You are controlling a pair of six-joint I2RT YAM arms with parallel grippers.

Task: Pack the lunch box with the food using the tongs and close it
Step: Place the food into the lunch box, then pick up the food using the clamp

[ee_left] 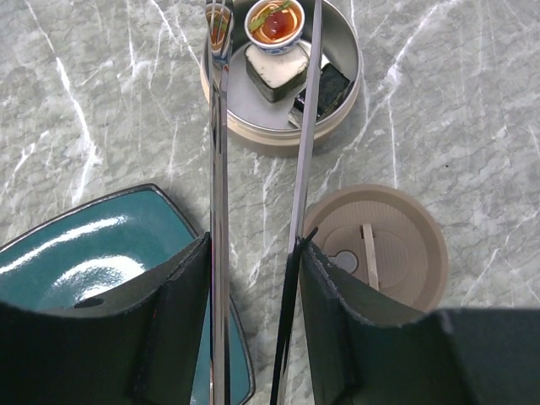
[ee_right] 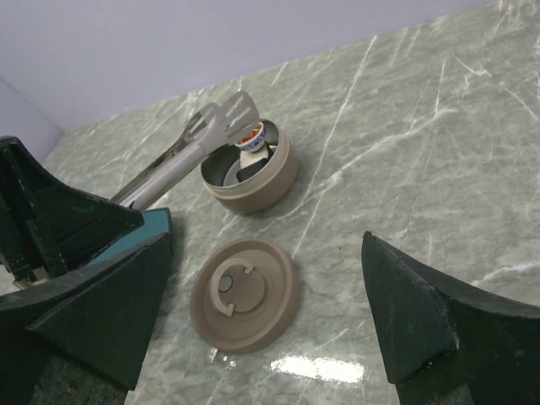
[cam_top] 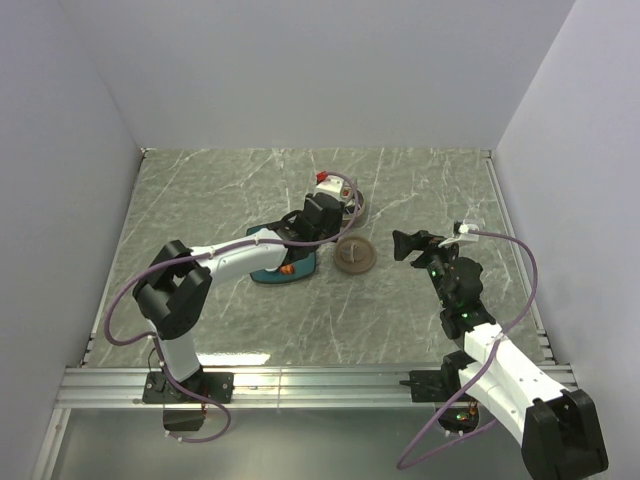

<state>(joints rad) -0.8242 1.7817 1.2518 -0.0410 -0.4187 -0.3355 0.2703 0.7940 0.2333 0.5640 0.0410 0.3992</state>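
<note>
My left gripper [ee_left: 253,245] clamps the slim polished-steel tongs [ee_left: 220,169], tips over the round silver lunch box [ee_left: 350,80] on the veined marble table [ee_left: 84,101], holding dark-wrapped food [ee_left: 274,74] and a tiny red-filled cup [ee_left: 275,23], matte tan lid [ee_left: 396,245] beside it, glossy teal plate [ee_left: 93,253] near, right gripper [ee_right: 267,243] spread wide.

Plate [ee_left: 84,253]: teal, glossy, with a dark rim and rounded corner; it lies flat on the table, partly hidden in every view.
Table [cam_top: 420,190]: grey-green marble pattern with white veins; light glares on its near part.
Walls [cam_top: 320,70]: plain white panels enclosing the table at the back and both sides.
Rail [cam_top: 320,378]: silver metal, running along the table's near edge.
</note>
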